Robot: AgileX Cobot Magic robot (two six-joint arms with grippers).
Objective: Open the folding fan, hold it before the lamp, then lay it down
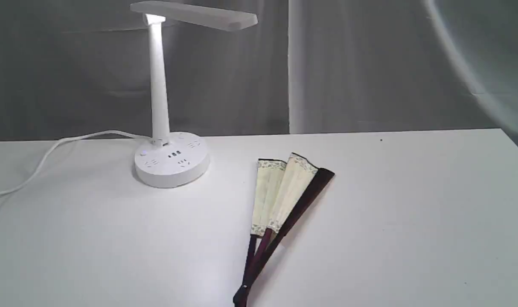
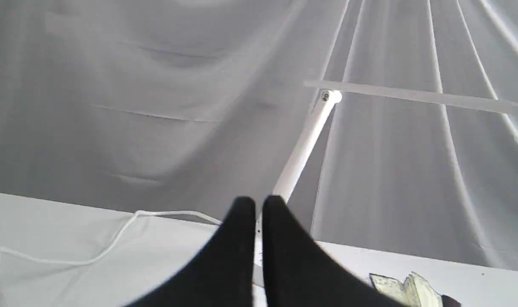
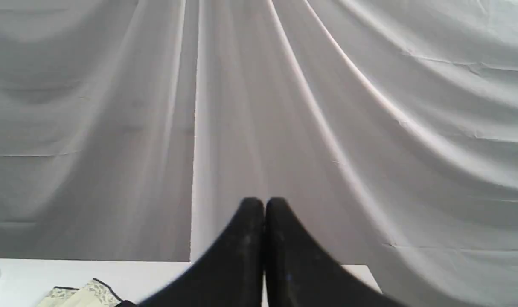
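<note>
Left claw [image 2: 259, 207] & right claw [image 3: 264, 207] both closed w/ nothing held, aimed at the curtain [image 3: 370, 106]; folding fan [image 1: 280, 192] lies part-open on the worktop [image 1: 412, 221].
L claw: black fingers [image 2: 237, 238] nearly together, thin slit betw tips, nothing in it. R claw: fingers pressed tip to tip, no gap, nothing gripped. Fan flat on worktop approx mid-width, pivot end at near edge, only a few pleats spread, leaf pointing twd far edge & leaning a bit twd right edge; cream paper w/ patterned border, dark maroon guard along its right side. Lamp [image 1: 158, 106] upright near far edge, left of middle, round socket base on worktop, bar head on top, bright glow at stem top. Lamp & fan apart, not touching. White cord [image 1: 50, 153] runs from base twd left edge.
</note>
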